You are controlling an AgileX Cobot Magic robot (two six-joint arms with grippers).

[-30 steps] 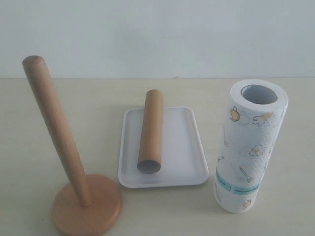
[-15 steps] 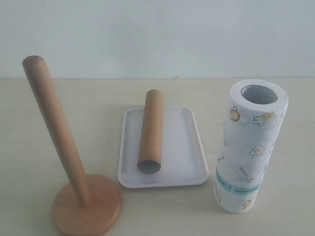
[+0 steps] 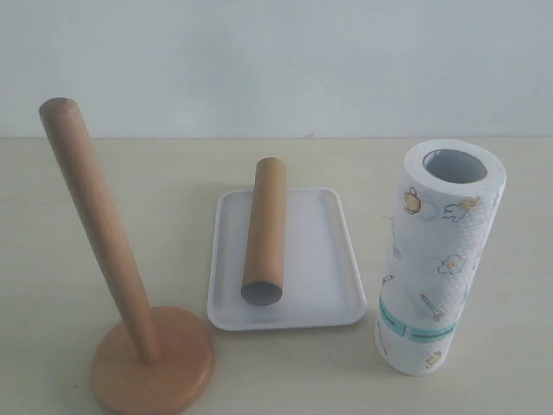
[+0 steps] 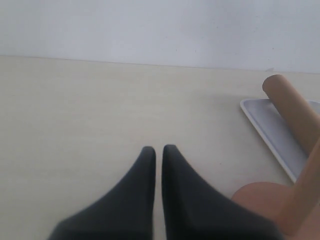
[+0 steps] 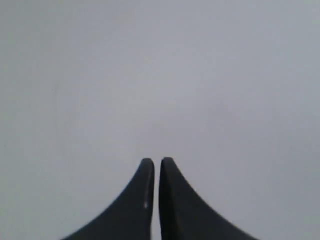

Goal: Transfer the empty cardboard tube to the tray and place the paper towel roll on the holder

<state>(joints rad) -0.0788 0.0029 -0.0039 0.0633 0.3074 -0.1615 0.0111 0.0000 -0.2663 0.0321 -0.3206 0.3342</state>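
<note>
First, in the exterior view we see the empty cardboard tube (image 3: 264, 235) lying lengthwise in the tray (image 3: 333, 285), its open end toward the camera, so that half of the task looks done. The paper towel roll (image 3: 441, 259) stands upright on the table (image 3: 510, 181) just beside the tray's right edge, hollow core facing up. The holder (image 3: 95, 233) stands on the tray's other side, its rounded top bare. Neither gripper shows here. We judge that the coming move turns on this: the roll's long axis runs up and down, like the pole's, and the tray lies between the two.

Next, in the left wrist view, the left gripper (image 4: 159, 149) has its dark fingers drawn together with only a thin slit between them, gripping nothing. It sits above bare table. The holder (image 4: 257, 196) shows near at one edge, with the tray (image 4: 272, 127) and tube (image 4: 292, 102) beyond it. The roll is absent from this picture.

Lastly, in the right wrist view, the right gripper (image 5: 157, 161) is likewise closed and empty, facing a blank pale surface. No task thing appears, so we cannot tell the roll's bearing from here. Since the roll stands on the right arm's side, we judge that arm the nearer one.
</note>
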